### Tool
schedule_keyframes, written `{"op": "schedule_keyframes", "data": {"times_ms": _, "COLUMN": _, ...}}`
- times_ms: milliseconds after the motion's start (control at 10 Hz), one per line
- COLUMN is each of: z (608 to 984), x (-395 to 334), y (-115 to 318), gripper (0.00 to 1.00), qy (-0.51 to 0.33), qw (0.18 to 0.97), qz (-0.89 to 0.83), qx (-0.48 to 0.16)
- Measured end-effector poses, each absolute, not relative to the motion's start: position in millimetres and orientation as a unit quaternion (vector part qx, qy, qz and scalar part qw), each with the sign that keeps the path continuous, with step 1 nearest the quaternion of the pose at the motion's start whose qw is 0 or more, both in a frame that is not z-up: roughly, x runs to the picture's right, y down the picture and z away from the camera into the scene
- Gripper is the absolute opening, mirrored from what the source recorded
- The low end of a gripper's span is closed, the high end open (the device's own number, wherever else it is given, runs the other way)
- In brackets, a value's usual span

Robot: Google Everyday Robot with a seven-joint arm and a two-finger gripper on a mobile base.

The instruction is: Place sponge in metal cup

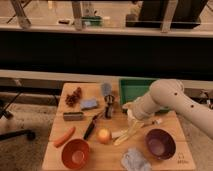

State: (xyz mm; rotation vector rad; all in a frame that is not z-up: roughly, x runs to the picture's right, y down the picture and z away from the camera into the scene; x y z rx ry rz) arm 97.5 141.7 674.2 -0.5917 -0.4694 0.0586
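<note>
Gripper (128, 110) is wide and holding nothing, over the counter (106, 154) right of centre, just in front of the green tray (131, 87). Sponge (90, 104) lies flat on the counter, near the metal cup (106, 90) on its front-left, well apart from the gripper.

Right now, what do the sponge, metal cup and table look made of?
The sponge: likely soft foam, matte blue-grey block. The metal cup: probably dull metal, grey-blue with faint sheen. The table: looks like light wood or laminate, tan and flat. The gripper hovers right of both, by the green tray.
</note>
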Motion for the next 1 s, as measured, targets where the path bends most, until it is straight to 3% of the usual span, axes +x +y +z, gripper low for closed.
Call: {"op": "schedule_keyframes", "data": {"times_ms": 1000, "z": 695.1, "x": 22.2, "y": 129.0, "gripper": 0.8, "qy": -0.226, "qw": 0.935, "qz": 0.066, "qx": -0.266}}
